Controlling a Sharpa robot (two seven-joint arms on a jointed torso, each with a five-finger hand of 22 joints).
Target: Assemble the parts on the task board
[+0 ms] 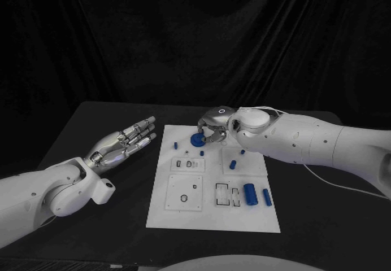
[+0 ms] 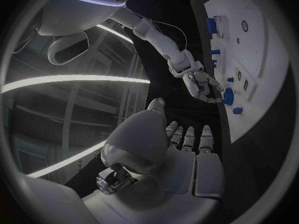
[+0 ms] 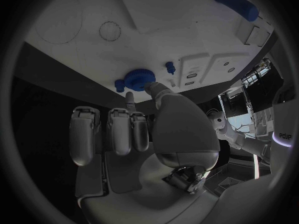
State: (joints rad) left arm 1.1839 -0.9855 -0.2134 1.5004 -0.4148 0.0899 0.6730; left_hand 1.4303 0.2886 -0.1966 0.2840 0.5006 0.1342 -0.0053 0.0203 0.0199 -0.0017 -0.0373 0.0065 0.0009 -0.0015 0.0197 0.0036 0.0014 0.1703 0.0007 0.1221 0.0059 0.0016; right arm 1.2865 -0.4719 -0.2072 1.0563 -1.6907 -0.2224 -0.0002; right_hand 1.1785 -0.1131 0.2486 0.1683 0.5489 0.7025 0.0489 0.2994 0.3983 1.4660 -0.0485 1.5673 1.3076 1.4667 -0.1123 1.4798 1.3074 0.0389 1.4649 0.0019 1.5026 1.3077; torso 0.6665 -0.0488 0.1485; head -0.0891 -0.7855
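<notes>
The white task board (image 1: 213, 212) lies in the middle of the black table. A round blue toothed part (image 1: 198, 139) sits at its far edge. My right hand (image 1: 215, 125) reaches down over it, and in the right wrist view the thumb and one fingertip (image 3: 130, 96) pinch the toothed part (image 3: 138, 77) at its rim while the other fingers stay curled in. My left hand (image 1: 124, 144) hovers left of the board, palm sideways, fingers straight and apart, holding nothing. The left wrist view shows the right hand (image 2: 201, 83) at the toothed part (image 2: 228, 95).
A thick blue cylinder (image 1: 250, 192) and a thinner one (image 1: 266, 196) lie at the board's near right. Small blue pegs (image 1: 175, 145) (image 1: 233, 165) stand in the middle rows. Two recessed plates (image 1: 185, 192) sit on the board's left half.
</notes>
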